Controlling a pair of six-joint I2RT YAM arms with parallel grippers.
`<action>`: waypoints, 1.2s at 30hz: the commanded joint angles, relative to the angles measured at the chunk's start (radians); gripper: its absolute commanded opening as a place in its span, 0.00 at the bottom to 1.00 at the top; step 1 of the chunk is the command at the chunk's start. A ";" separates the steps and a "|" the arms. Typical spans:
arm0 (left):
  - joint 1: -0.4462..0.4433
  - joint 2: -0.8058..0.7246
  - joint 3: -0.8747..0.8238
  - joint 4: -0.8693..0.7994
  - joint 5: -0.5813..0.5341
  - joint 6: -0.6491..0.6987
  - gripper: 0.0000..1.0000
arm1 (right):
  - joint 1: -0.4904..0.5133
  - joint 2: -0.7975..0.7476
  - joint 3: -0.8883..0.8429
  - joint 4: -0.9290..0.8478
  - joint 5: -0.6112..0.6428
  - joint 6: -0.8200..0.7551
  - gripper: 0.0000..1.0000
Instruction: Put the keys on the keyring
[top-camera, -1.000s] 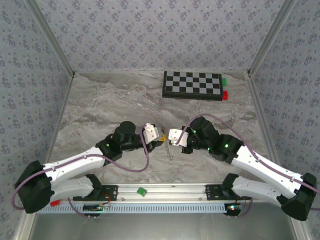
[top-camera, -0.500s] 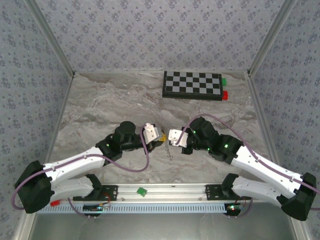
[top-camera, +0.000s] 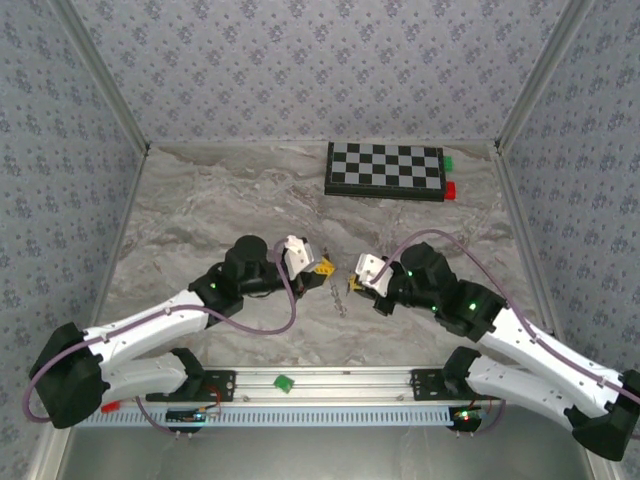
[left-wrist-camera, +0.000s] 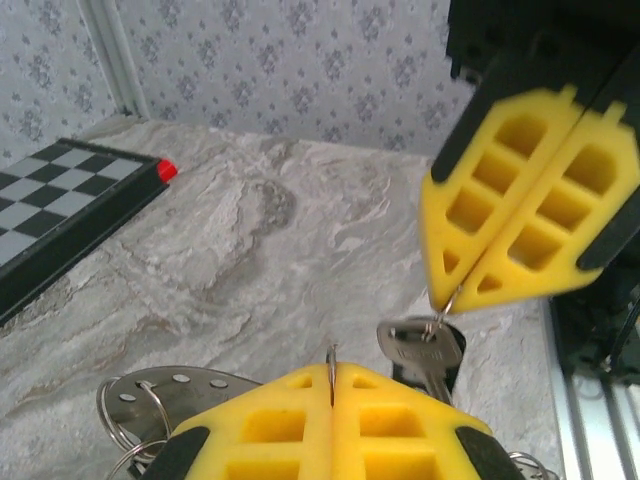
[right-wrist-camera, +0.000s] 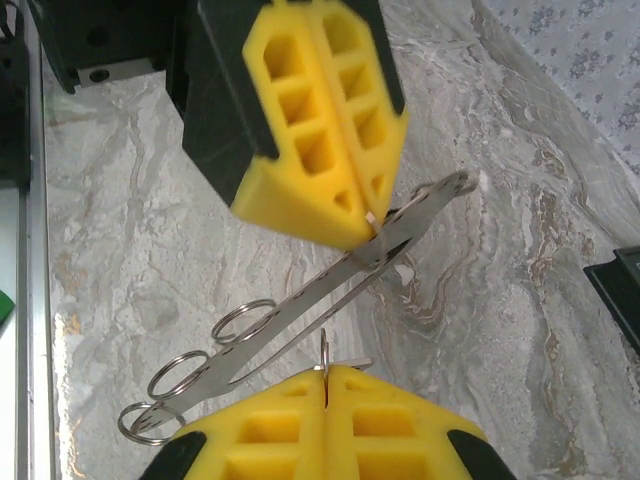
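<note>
Marble-patterned desk (top-camera: 200, 210): both grippers meet over its near middle, tip facing tip, close together but apart.
Chessboard (top-camera: 385, 170): well beyond both grippers, at the far edge.
Left arm (top-camera: 160, 325): reaches low from its base, elbow bent, wrist turned inward toward the right gripper.
Right arm (top-camera: 530, 345): mirrors it from the other side, forearm angled inward, wrist pointing at the left gripper.
Left gripper (left-wrist-camera: 332, 372): clenched, yellow pads pressed flat together, pinching the thin wire of the keyring (left-wrist-camera: 331, 358).
Right gripper (right-wrist-camera: 326, 372): clenched likewise, grasping a fine key loop (left-wrist-camera: 447, 300) at its very tip.
Metal strip (right-wrist-camera: 310, 300): perforated, slanting down from the left gripper's tip, passing between the two grippers.
Split rings (right-wrist-camera: 180, 375): threaded at the strip's lower end, beside the right gripper's pads.
Keys (left-wrist-camera: 420, 348): silver, hanging from the key loop just under the right gripper's tip, just beside the left gripper.
</note>
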 joint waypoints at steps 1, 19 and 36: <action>0.017 0.010 0.077 0.050 0.108 -0.025 0.00 | -0.002 -0.033 -0.006 0.030 0.019 0.080 0.00; 0.037 0.183 0.249 0.063 0.257 0.073 0.00 | -0.019 -0.158 0.021 -0.069 0.051 0.082 0.00; 0.018 0.120 0.230 -0.023 0.212 0.056 0.00 | -0.123 -0.065 0.102 -0.056 -0.133 0.024 0.00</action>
